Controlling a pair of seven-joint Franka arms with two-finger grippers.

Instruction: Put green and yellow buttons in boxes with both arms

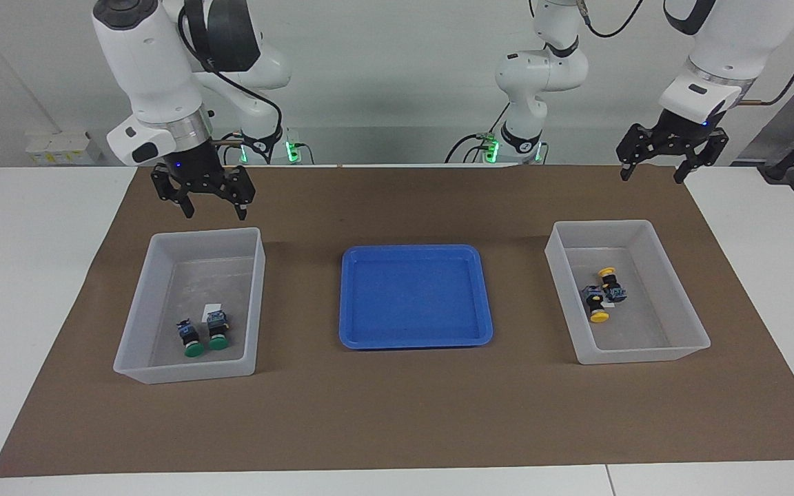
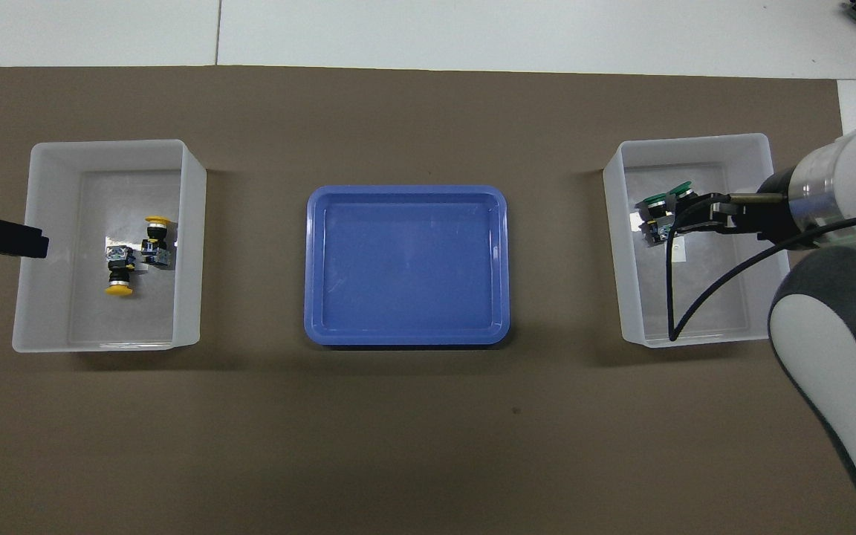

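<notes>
I see both green push-button switches [image 1: 201, 338] lying side by side in the translucent bin [image 1: 136, 308] at the right arm's end of the brown mat [image 1: 397, 413], caps pointing toward the mat edge farthest from the robots. They sit in the part of the bin farther from the robots, just beside a small white label [image 1: 212, 307]. The two yellow push-button switches [image 1: 602, 295] lie touching each other in the matching bin [image 1: 679, 303] at the left arm's end, roughly mid-floor, one cap pointing toward the robots and the other away.

Between the bins, at the middle of the mat, the shallow blue tray [image 1: 349, 303] holds nothing.

My right gripper [image 1: 212, 211] hangs in the air over the green bin, fingers spread apart and holding nothing. My left gripper [image 1: 653, 176] is raised beside the outer wall of the yellow bin; its fingers also stand apart and empty. In the overhead view only its dark tip [image 2: 8, 239] shows at the bin's outer wall.
</notes>
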